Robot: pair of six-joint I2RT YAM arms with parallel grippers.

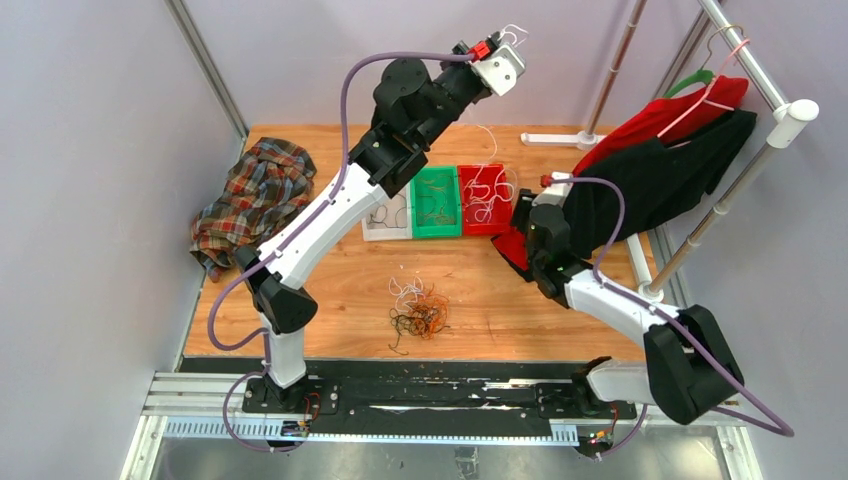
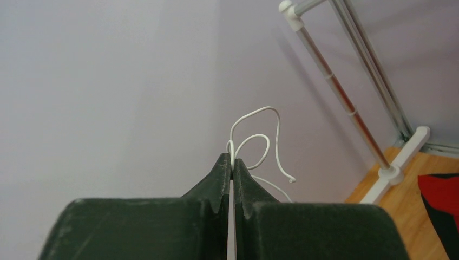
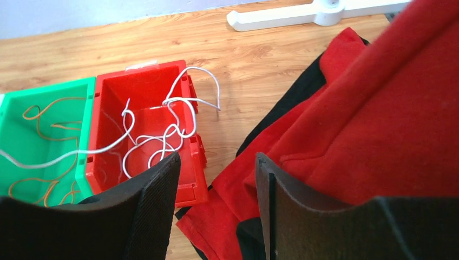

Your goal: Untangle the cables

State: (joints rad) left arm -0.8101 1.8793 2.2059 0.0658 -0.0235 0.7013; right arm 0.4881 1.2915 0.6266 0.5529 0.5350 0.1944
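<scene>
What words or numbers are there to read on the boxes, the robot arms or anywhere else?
None can be read in any view.
The red box, green box, white box, left arm and right arm show no print.
A pale tab on the red box's back rim is too blurred to tell.

Left gripper (image 2: 233, 158) pinched; right gripper (image 3: 216, 157) spread

No txt, labels, brand marks or nos. are showing legibly in any of the 3 views.
</scene>
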